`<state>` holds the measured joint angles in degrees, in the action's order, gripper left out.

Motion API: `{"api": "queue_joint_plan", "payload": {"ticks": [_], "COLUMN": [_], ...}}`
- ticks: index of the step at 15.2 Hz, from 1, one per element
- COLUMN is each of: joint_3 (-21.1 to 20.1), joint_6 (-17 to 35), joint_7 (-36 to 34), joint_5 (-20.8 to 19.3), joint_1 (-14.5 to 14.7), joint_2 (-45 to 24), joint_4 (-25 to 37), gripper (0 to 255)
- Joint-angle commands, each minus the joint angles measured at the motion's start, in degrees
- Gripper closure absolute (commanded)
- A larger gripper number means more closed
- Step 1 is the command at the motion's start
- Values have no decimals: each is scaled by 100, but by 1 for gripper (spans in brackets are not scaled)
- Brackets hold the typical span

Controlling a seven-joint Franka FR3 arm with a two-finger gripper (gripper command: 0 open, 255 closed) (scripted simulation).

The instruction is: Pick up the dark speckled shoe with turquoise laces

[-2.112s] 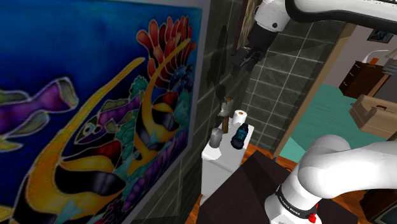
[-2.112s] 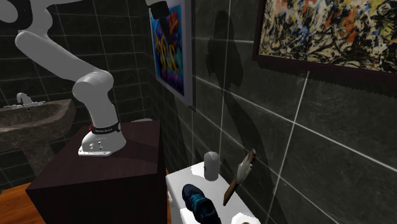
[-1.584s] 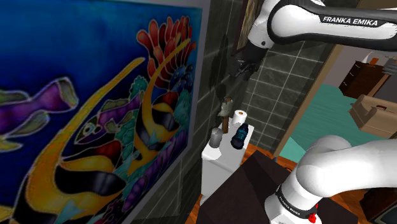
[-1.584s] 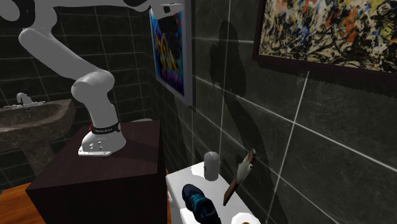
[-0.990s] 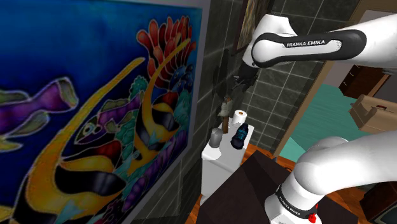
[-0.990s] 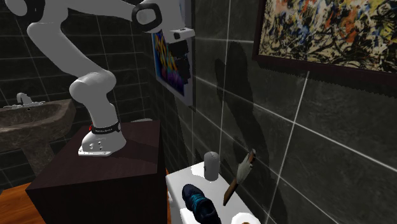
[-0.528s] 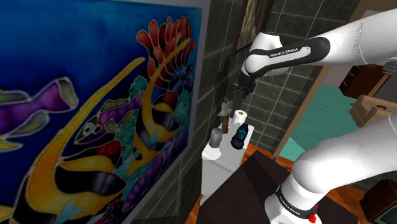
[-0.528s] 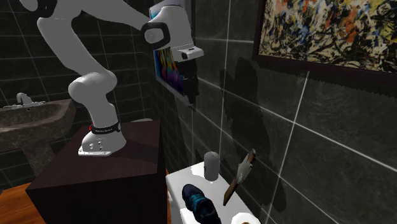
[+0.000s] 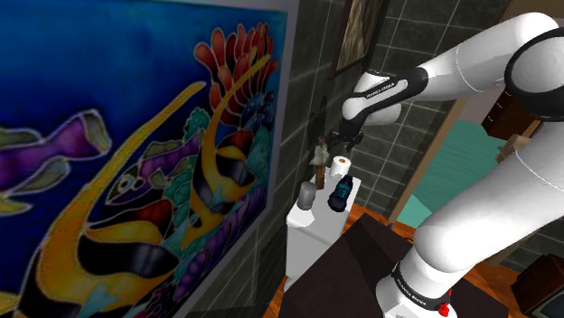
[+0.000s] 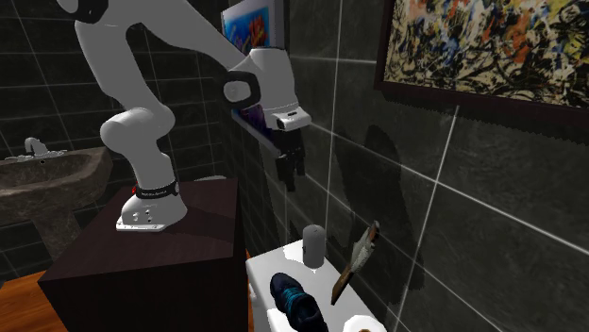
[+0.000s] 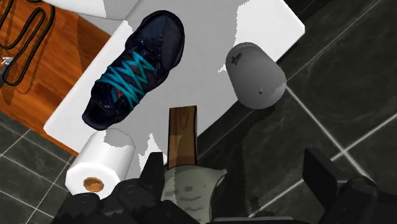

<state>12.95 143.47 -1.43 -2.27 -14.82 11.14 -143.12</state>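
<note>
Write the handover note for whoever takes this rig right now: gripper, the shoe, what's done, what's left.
Gripper: open, holding nothing, pointing down above the white tank top.
Shoe: dark with turquoise laces, lying on the tank top, untouched. A toilet paper roll, a grey cylinder and a wooden-handled tool are close by.
Done: gripper is over the tank; no grasp yet.
Left: centre over the shoe, descend clear of the tool, close, lift.
</note>
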Motion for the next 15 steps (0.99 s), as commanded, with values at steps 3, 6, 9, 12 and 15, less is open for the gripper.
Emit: {"api": "queue_joint_plan", "payload": {"ticks": [3, 6, 9, 12, 15], "joint_3": [237, 350, 378, 311, 182], "joint_6": [535, 863, 1136, 1356, 1531], "joint_7": [218, 460, 753, 1045, 1285], "joint_5": [300, 655, 1091, 1534, 1914], "joint_1": [-100, -201, -366, -614, -925], "joint_2": [-802, -1402, -2011, -2615, -3207], "joint_4": [196, 395, 642, 936, 1271], "gripper": [0, 0, 0, 0, 0]}}
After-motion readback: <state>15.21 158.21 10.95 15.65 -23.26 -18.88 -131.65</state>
